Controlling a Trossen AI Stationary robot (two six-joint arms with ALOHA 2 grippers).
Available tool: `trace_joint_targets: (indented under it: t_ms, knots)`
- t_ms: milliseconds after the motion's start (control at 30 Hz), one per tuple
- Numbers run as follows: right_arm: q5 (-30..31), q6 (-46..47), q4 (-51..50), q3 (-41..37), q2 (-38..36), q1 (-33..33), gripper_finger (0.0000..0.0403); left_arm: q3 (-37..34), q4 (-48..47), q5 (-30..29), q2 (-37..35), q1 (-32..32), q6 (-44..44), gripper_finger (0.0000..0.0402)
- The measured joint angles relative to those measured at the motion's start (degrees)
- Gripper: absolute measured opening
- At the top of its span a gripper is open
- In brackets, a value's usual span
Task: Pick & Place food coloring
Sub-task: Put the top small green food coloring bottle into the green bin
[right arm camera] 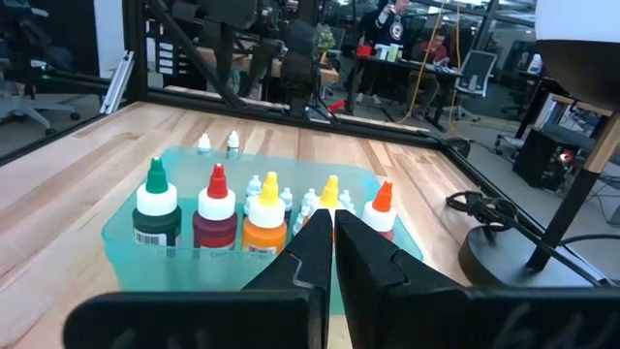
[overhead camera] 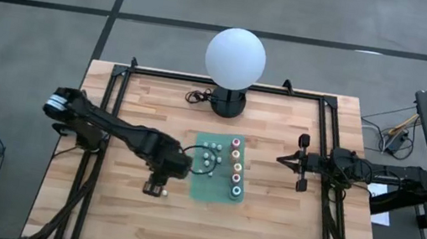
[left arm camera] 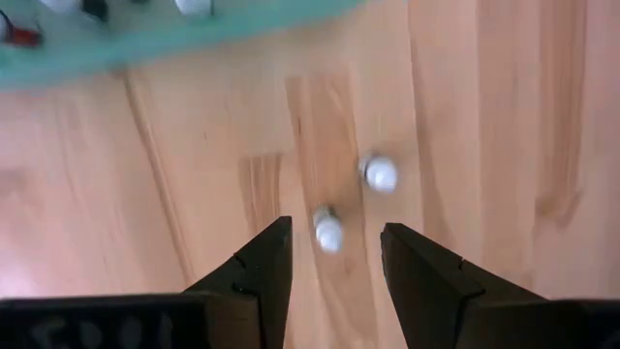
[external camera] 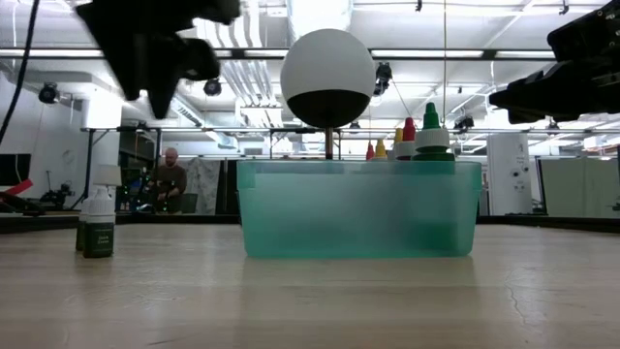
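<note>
Two small whitish food coloring bottles [left arm camera: 380,174] [left arm camera: 328,231] stand on their bases on the wood, left of a teal tray [overhead camera: 216,189]; the low view shows them as a pair [external camera: 97,225]. My left gripper [left arm camera: 334,229] hangs open above them, pointing down, touching nothing. In the tray stand the bottles with coloured tops [right arm camera: 216,208] and several small whitish ones [overhead camera: 206,157]. My right gripper [right arm camera: 334,228] waits shut at the table's right, level, pointing at the tray.
A white globe lamp [overhead camera: 236,55] stands on a dark base [overhead camera: 226,102] at the far middle, its cable [right arm camera: 484,208] beside it. Black frame rails [overhead camera: 97,161] run along the table's left and right sides. A person [external camera: 170,179] sits in the room beyond.
</note>
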Motion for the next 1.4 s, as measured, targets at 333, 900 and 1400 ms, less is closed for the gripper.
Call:
trace_joint_targets:
  t_ms: [333,900,1400]
  knots:
    - [-0.02,-0.06,0.0,0.0,-0.02,0.0,0.0009,-11.98,2.0,-0.08,-7.64,-1.43,7.03,0.0131]
    - [0.0,-0.07,0.0,0.0,-0.02,0.02,0.0009,-15.59,5.47,-3.52,-12.13,-3.64,3.22,0.0131]
    - [0.0,0.03,0.0,0.0,-0.02,0.02,0.0009,-15.85,11.98,-3.48,-12.79,-5.75,19.95,0.0131]
